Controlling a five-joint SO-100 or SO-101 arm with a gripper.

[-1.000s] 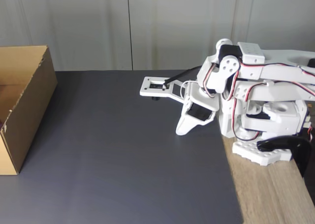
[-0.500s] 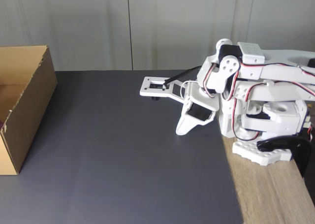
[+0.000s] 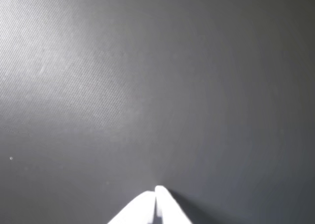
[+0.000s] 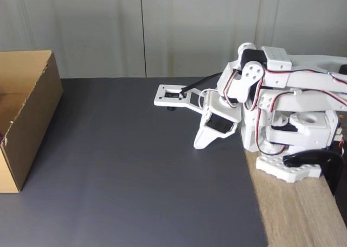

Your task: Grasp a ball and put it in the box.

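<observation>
Here, folded white arm [image 4: 271, 111] at right on the dark mat [image 4: 135, 165], gripper [image 4: 199, 144] with fingertips pressed together, holding nothing. Cardboard box [image 4: 24, 122] far left; ball's place impossible to tell.

Two cameras: one standing in front of the scene, one riding on the arm.

The fixed view looks from the front and somewhat above, taking in the dark mat [image 4: 135, 176] on the counter [image 4: 298, 214], the box [image 4: 24, 116] at its left and the folded arm [image 4: 282, 111] at its right. The wrist view looks down at the mat [image 3: 147, 86] from close by, the end effector [image 3: 155, 197] entering from its bottom edge; both views share the mat.
</observation>
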